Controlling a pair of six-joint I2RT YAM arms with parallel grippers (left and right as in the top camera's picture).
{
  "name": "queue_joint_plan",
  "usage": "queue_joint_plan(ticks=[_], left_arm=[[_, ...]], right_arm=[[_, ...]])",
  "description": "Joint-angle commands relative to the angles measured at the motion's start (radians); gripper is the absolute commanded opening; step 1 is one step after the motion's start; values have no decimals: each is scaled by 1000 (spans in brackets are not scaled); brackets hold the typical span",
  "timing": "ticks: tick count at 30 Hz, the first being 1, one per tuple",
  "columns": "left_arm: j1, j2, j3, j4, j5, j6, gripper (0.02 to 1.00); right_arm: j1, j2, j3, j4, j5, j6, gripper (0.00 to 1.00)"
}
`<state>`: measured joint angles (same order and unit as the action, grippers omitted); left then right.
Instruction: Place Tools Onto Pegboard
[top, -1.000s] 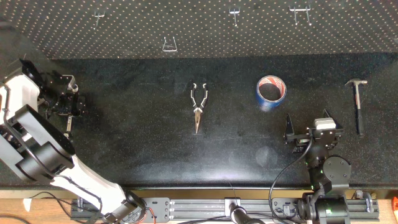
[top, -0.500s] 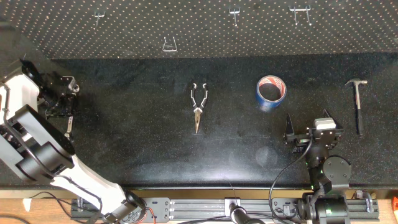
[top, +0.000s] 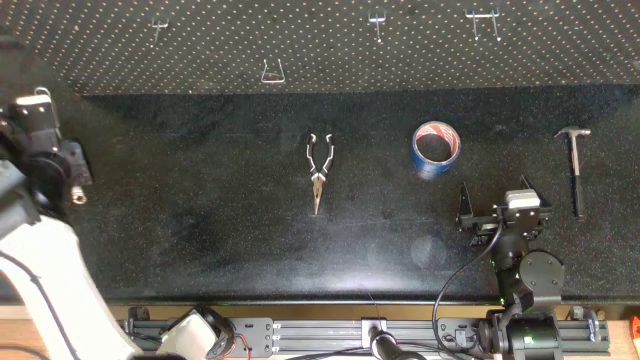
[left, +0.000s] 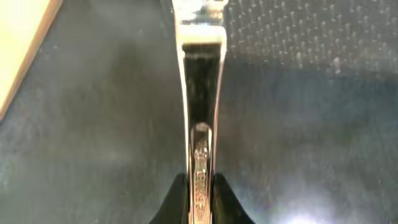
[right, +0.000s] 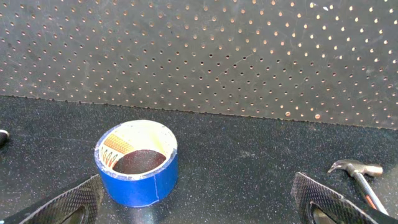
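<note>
Nothing hung yet: pegboard (top: 320, 40) hooks (top: 272, 72) bare; pliers (top: 319, 170), tape (top: 436, 147), hammer (top: 575, 175) on surface. My L jaws pinch what looks like a wrench (left: 201, 155) by its shaft, far left, head twd the pegboard. R jaws wide, tape just ahead, not btwn them.

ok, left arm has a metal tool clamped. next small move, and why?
Probably carry the metal tool toward the leftmost hook on the pegboard: the left gripper is shut on it, its free end points at the board, and that hook is bare.
</note>
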<state>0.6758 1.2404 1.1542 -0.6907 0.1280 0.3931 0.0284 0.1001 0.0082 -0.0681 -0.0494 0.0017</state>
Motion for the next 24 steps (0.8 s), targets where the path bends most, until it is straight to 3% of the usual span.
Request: queue_joint_plan(ticks=[1, 4, 6, 10, 15, 20, 24], left_arm=[[-176, -205, -248, 261, 44, -187, 29], [-421, -214, -253, 257, 41, -187, 27], [-487, -214, -253, 262, 41, -187, 29], [-514, -205, -253, 309, 29, -187, 29], [-526, -102, -253, 383, -152, -187, 29], [-526, -40, -253, 464, -154, -312, 29], [-526, -1, -253, 464, -154, -319, 27]], right_arm=[[7, -3, -4, -3, 13, -10, 996], [7, -3, -4, -3, 13, -10, 996], [7, -3, -4, -3, 13, -10, 996], [7, -3, -4, -3, 13, -10, 996], [7, -3, -4, -3, 13, -10, 993], [7, -3, -4, -3, 13, -10, 996], [7, -3, -4, -3, 13, -10, 996]])
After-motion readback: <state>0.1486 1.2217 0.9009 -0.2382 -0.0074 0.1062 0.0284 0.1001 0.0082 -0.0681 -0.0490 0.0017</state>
